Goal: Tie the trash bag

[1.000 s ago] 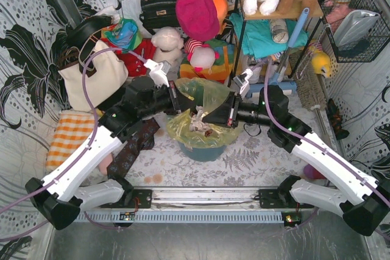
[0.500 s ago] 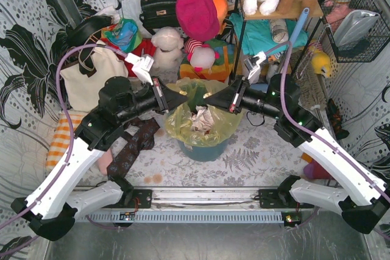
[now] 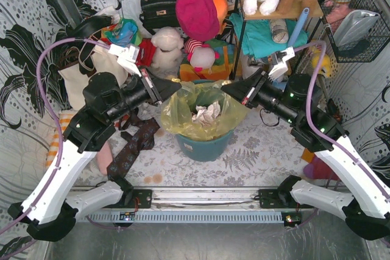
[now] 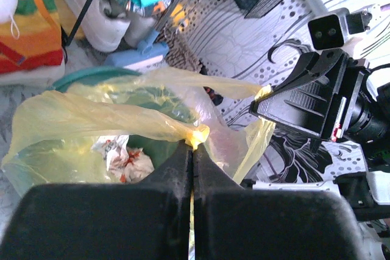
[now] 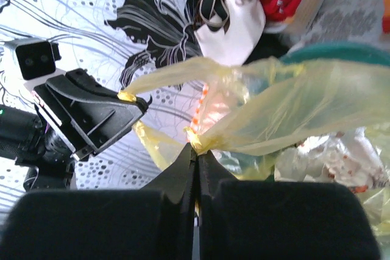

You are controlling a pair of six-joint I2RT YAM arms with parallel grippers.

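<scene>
The yellow-green trash bag lines the teal bucket at mid-table, with crumpled paper inside. My left gripper is shut on the bag's left rim, pinching a twisted bit of plastic. My right gripper is shut on the right rim, pinching another bit of it. Both hold the rim up and stretched apart above the bucket. In the left wrist view the right gripper shows with yellow plastic at its tip; in the right wrist view the left gripper shows likewise.
A cream canvas tote stands back left. Stuffed toys and bags crowd the back wall, beside a shelf. A dark patterned cloth and an orange checked cloth lie left of the bucket.
Both grippers have drawn apart, left going left and right going right, and risen, pulling the bag's rim up and stretching it wider over the bucket.
</scene>
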